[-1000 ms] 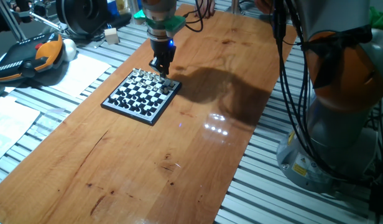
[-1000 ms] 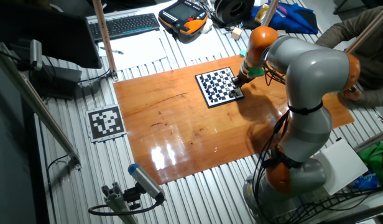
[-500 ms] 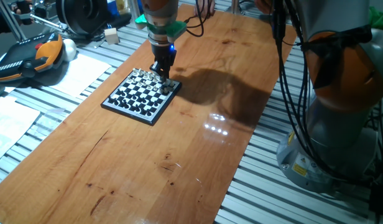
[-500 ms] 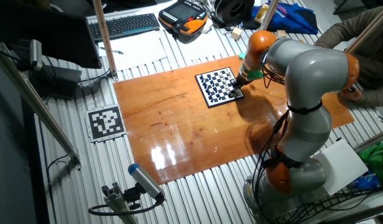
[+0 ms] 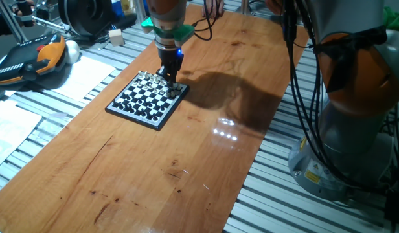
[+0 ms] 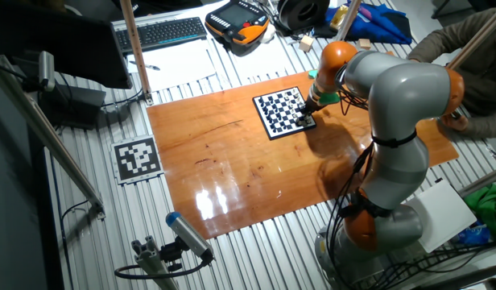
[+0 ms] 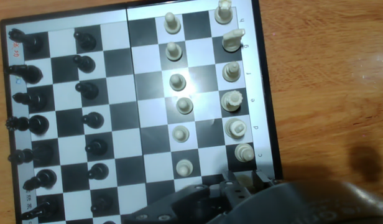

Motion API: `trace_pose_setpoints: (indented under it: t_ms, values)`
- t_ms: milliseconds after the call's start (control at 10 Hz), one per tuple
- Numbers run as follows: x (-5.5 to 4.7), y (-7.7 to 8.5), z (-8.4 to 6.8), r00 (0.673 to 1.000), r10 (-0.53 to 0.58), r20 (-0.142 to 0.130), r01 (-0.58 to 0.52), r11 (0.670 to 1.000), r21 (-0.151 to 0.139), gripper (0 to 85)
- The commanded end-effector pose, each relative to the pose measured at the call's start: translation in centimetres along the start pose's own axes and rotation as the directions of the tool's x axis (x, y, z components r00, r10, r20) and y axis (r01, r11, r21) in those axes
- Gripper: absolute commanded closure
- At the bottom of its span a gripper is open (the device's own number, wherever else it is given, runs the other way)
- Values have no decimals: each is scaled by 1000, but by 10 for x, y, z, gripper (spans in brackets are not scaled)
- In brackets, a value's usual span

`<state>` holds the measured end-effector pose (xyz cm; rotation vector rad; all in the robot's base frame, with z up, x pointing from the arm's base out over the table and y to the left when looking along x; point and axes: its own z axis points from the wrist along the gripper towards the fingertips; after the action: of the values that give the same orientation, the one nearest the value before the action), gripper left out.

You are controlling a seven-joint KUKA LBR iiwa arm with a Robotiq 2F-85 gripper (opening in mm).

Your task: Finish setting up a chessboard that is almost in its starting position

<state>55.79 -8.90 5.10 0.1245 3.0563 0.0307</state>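
Note:
The chessboard (image 5: 144, 98) lies on the wooden table at its far left part; it also shows in the other fixed view (image 6: 282, 111). In the hand view the chessboard (image 7: 148, 124) has dark pieces in the two left columns and pale pieces in two right columns. My gripper (image 5: 171, 83) is low over the board's far right corner, also seen in the other fixed view (image 6: 309, 113). In the hand view my gripper (image 7: 244, 182) covers the bottom squares of the pale side. Its fingers stand close together, and what is between them is hidden.
An orange and black pendant (image 5: 31, 58) and white paper sheets (image 5: 89, 74) lie left of the table. A keyboard (image 6: 163, 32) and a printed marker tag (image 6: 137, 157) lie on the metal slats. My arm's base (image 5: 355, 103) stands right of the table.
My gripper has come down a little onto the board's corner and shifted slightly. The board and the visible pieces have not moved.

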Motion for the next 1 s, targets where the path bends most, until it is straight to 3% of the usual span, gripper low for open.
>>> trace_pose_setpoints:
  t_ms: [0, 400, 900]
  values:
    - [0, 0, 0, 1000, -2, -2, 2, 1000, 1, 680]
    - [1, 0, 0, 1000, -9, -3, 9, 1000, 23, 680]
    - [1, 0, 0, 1000, -8, -3, 8, 1000, 29, 680]
